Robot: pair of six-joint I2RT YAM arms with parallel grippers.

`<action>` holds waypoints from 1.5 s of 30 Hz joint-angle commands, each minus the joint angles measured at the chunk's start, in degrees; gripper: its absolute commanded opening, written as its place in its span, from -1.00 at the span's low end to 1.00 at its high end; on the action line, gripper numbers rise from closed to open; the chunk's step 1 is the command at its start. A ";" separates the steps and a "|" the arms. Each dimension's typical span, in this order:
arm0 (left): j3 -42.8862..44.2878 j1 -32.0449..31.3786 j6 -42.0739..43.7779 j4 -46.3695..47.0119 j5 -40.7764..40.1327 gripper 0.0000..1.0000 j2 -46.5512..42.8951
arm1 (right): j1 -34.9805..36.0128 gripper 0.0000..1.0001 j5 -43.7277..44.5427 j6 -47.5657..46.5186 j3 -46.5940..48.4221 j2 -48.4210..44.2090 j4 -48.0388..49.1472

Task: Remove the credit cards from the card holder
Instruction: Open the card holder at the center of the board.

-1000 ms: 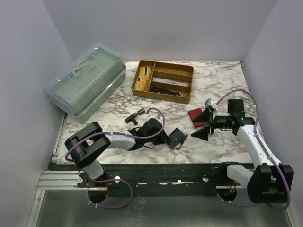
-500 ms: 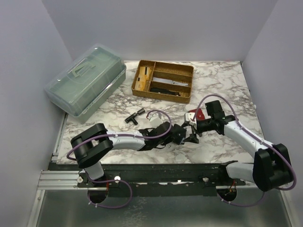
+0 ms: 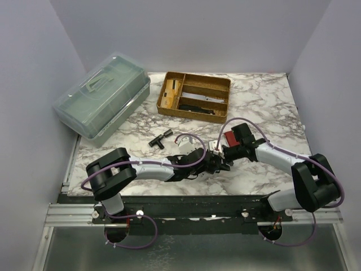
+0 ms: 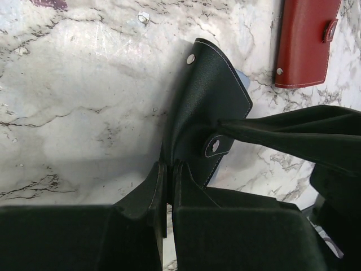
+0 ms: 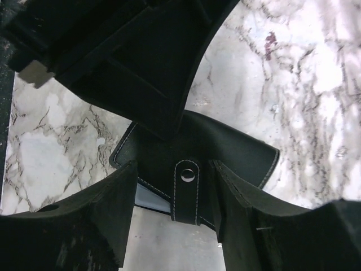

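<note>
The black leather card holder (image 4: 210,107) lies on the marble table, its snap strap (image 5: 186,189) closed. My left gripper (image 4: 167,169) is shut on its near edge. A pale blue credit card (image 5: 148,197) peeks out from under the holder's edge; its corner also shows in the left wrist view (image 4: 242,79). My right gripper (image 5: 175,169) is open, its fingers (image 5: 113,197) either side of the strap. In the top view the two grippers meet at the table's front middle, left gripper (image 3: 210,164) and right gripper (image 3: 219,156).
A red wallet (image 3: 232,138) lies just behind the grippers and also shows in the left wrist view (image 4: 307,42). A black T-shaped piece (image 3: 159,139) lies to the left. A wooden divided tray (image 3: 194,96) and a clear green lidded box (image 3: 104,101) stand at the back.
My left gripper has reached right and closed on the card holder. My right gripper has swung left from beside the red wallet and now straddles the holder's strap.
</note>
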 commanded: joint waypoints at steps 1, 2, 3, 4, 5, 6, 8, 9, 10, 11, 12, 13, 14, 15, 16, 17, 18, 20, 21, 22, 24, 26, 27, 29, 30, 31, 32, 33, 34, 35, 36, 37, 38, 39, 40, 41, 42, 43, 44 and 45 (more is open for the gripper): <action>-0.44 -0.70 -1.03 -0.57 -1.42 -1.00 -0.06 | 0.91 0.16 2.36 3.14 0.77 2.50 2.68; -0.79 -0.65 -1.02 -0.23 -1.40 -1.00 -0.28 | 0.88 0.15 2.58 3.21 0.58 2.67 2.80; -1.15 -0.70 -1.09 0.12 -1.34 -1.00 -0.47 | 0.90 0.15 2.84 3.47 0.38 2.91 3.16; -1.37 -0.65 -1.05 0.40 -1.26 -1.00 -0.72 | 0.88 0.15 3.06 3.89 0.26 3.09 3.47; -1.57 -0.68 -1.05 0.66 -1.10 -1.00 -0.82 | 0.92 0.13 3.21 4.34 0.33 3.19 3.85; -1.63 -0.70 -0.98 0.93 -0.95 -1.00 -0.95 | 0.92 0.11 3.39 5.02 0.42 3.41 4.35; -1.86 -0.67 -0.87 1.29 -0.56 -1.00 -1.05 | 0.91 0.10 3.76 6.76 0.59 3.74 5.47; -1.89 -0.70 -0.79 1.63 -0.40 -1.00 -1.10 | 0.92 0.10 3.80 6.91 0.63 3.87 5.57; -2.08 -0.71 -0.78 1.89 -0.25 -1.00 -1.11 | 0.93 0.09 3.72 6.97 0.60 4.18 5.54; -2.21 -0.64 -0.78 2.27 -0.15 -1.00 -1.23 | 0.93 0.06 3.64 6.70 0.64 4.47 5.17; -2.42 -0.68 -0.78 2.51 -0.06 -1.00 -1.32 | 0.91 0.01 3.67 6.26 0.71 4.87 4.67; -2.62 -0.66 -0.85 2.86 0.03 -1.00 -1.41 | 0.92 -0.07 3.82 6.01 0.78 5.33 4.25; -2.82 -0.70 -0.87 3.10 0.07 -1.00 -1.50 | 0.93 -0.16 3.95 5.71 1.00 5.66 3.79; -3.00 -0.64 -0.87 3.25 0.08 -1.00 -1.58 | 0.91 -0.23 4.04 5.55 1.15 5.90 3.53; -3.15 -0.70 -1.01 3.37 0.08 -1.00 -1.71 | 0.92 -0.30 4.13 5.53 1.31 5.96 3.48; -3.39 -0.64 -1.15 3.58 0.14 -1.00 -1.82 | 0.93 -0.36 4.15 5.35 1.28 5.90 3.54; -3.58 -0.70 -1.28 3.77 0.16 -1.00 -1.97 | 1.00 -0.41 4.15 5.23 1.14 5.82 3.63; -3.96 -0.64 -1.54 4.11 0.16 -1.00 -2.29 | 1.01 -0.50 4.43 5.04 0.88 5.77 3.77; -4.30 -0.70 -1.76 4.38 0.09 -1.00 -2.48 | 1.06 -0.54 4.76 4.79 0.75 5.70 3.86; -4.61 -0.67 -2.11 4.62 0.08 -1.00 -2.70 | 1.04 -0.63 5.09 4.75 0.61 5.56 4.02; -5.23 -0.71 -2.49 4.94 -0.01 -1.00 -3.15 | 1.09 -0.75 5.57 4.79 0.60 5.06 4.09; -5.74 -0.69 -2.84 5.21 -0.04 -1.00 -3.52 | 1.08 -0.85 5.87 5.15 0.53 4.22 4.40; -6.03 -0.70 -2.96 5.25 -0.04 -1.00 -3.57 | 1.10 -0.89 5.95 5.30 0.47 3.62 4.58; -6.53 -0.69 -3.25 5.32 -0.18 -1.00 -3.65 | 1.10 -0.96 6.13 5.51 0.25 2.39 4.70; -6.76 -0.62 -3.49 5.36 -0.25 -1.00 -3.69 | 1.08 -0.98 6.15 5.53 0.22 1.83 4.66; -7.07 -0.62 -3.76 5.30 -0.39 -1.00 -3.73 | 1.02 -0.99 6.25 5.61 0.14 1.29 4.62; -7.34 -0.62 -4.10 5.32 -0.52 -1.00 -3.70 | 1.03 -0.99 6.32 5.54 0.08 0.79 4.43; -7.70 -0.52 -4.40 5.32 -0.61 -1.00 -3.70 | 1.00 -0.99 6.26 5.27 0.06 0.32 4.01; -8.03 -0.48 -4.73 5.32 -0.70 -1.00 -3.72 | 1.01 -0.99 6.26 5.09 0.11 -0.01 3.76; -8.38 -0.38 -4.95 5.33 -0.83 -1.00 -3.70 | 1.01 -0.99 6.26 5.02 0.07 -0.47 3.51; -8.63 -0.36 -5.28 5.32 -0.88 -1.00 -3.76 | 1.01 -0.99 6.28 4.82 0.07 -0.73 3.15; -9.04 -0.23 -5.67 5.32 -0.93 -1.00 -3.84 | 0.97 -0.99 6.27 4.80 0.19 -1.10 2.91; -9.36 -0.12 -5.88 5.32 -1.02 -1.00 -3.79 | 0.93 -0.99 6.26 4.76 0.17 -1.49 2.68; -9.58 -0.03 -6.01 5.28 -1.18 -1.00 -3.89 | 0.89 -1.00 6.08 4.57 0.18 -1.90 2.30; -9.82 0.04 -6.24 5.29 -1.30 -1.00 -3.89 | 0.78 -1.00 5.82 4.44 0.18 -2.22 2.01; -10.13 0.16 -6.38 5.27 -1.33 -1.00 -3.94 | 0.68 -1.00 5.59 4.39 0.20 -2.48 1.72; -10.31 0.23 -6.43 5.24 -1.45 -1.00 -3.94 | 0.48 -1.00 5.30 4.30 0.28 -2.79 1.45; -10.44 0.32 -6.56 5.24 -1.54 -1.00 -3.88 | 0.20 -1.00 5.10 4.22 0.29 -3.14 1.33; -10.61 0.35 -6.62 5.14 -1.65 -1.00 -3.93 | -0.04 -1.00 4.93 4.28 0.28 -3.57 1.28; -10.67 0.43 -6.67 5.00 -1.82 -1.00 -3.88 | -0.38 -1.00 4.69 4.35 0.27 -4.03 1.17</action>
